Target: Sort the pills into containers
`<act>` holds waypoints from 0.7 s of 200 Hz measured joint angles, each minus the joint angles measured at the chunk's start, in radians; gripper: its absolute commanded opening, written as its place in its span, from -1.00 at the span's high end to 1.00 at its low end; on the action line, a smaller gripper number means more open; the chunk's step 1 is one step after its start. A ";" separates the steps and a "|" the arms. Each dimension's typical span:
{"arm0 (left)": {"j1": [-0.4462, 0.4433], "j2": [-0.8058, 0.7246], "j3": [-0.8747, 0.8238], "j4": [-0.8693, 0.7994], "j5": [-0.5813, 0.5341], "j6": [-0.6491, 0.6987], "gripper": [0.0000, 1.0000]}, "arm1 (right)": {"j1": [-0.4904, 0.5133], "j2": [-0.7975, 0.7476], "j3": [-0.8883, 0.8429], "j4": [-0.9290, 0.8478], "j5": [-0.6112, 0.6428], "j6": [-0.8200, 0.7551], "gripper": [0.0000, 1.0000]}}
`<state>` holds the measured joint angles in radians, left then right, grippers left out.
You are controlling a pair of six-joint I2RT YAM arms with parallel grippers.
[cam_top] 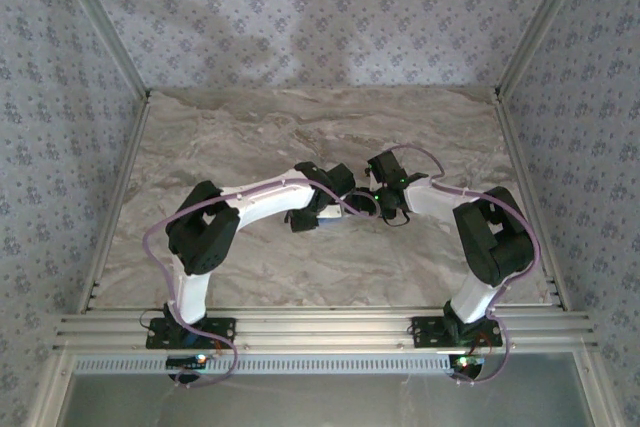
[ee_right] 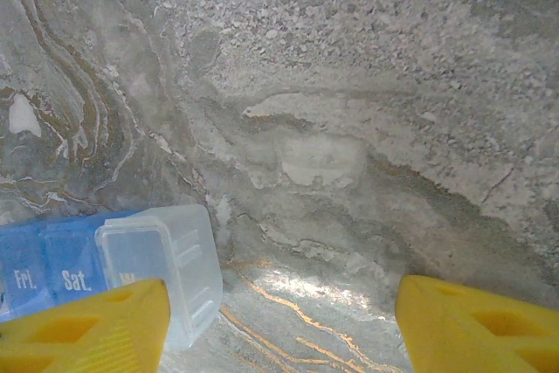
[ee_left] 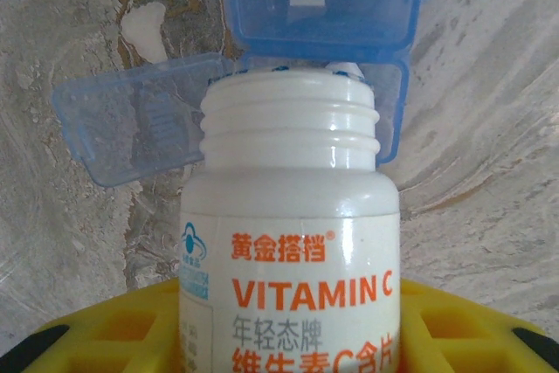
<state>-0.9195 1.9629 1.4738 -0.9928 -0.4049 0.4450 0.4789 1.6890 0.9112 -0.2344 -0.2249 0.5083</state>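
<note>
My left gripper (ee_left: 288, 325) is shut on a white bottle (ee_left: 293, 242) with orange "VITAMIN C" print, uncapped, its threaded mouth lying over the blue pill box (ee_left: 384, 115). Two lids show: a shut one marked "Fri" (ee_left: 319, 2) and an open one folded out to the left (ee_left: 131, 120). A small white bit (ee_left: 346, 66) shows past the bottle's rim; I cannot tell if it is a pill. My right gripper (ee_right: 279, 325) is open over bare marble, its left finger (ee_right: 87, 329) beside the box's end, where "Fri." and "Sat." compartments (ee_right: 52, 272) and a clear shut one marked "W" show.
Both arms meet at the middle of the marble table (cam_top: 250, 137), left gripper (cam_top: 318, 209) and right gripper (cam_top: 388, 207) close together. Metal frame rails (cam_top: 320, 327) run along the near edge and sides. Patterned walls surround the table.
</note>
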 measured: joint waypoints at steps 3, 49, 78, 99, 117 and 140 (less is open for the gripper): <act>0.000 0.000 0.000 0.000 0.000 0.000 1.00 | 0.000 0.000 0.000 0.000 0.000 0.000 -0.43; 0.000 0.000 0.002 -0.002 0.000 0.000 1.00 | 0.000 0.000 0.000 0.000 0.000 0.000 -0.43; 0.006 -0.003 0.007 -0.003 0.016 -0.010 1.00 | 0.000 0.000 0.000 0.000 0.000 0.000 -0.43; 0.019 -0.021 0.007 -0.003 0.043 -0.024 1.00 | 0.000 0.000 0.000 0.000 0.000 0.000 -0.43; 0.034 -0.045 0.007 -0.003 0.061 -0.035 1.00 | 0.000 0.001 0.000 0.000 0.000 0.000 -0.43; 0.052 -0.064 0.004 -0.001 0.084 -0.049 1.00 | 0.000 0.001 0.000 0.001 0.000 0.000 -0.43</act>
<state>-0.8673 1.8984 1.4780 -0.9936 -0.3214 0.3958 0.4793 1.6897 0.9112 -0.2337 -0.2249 0.5087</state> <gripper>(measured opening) 0.458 0.714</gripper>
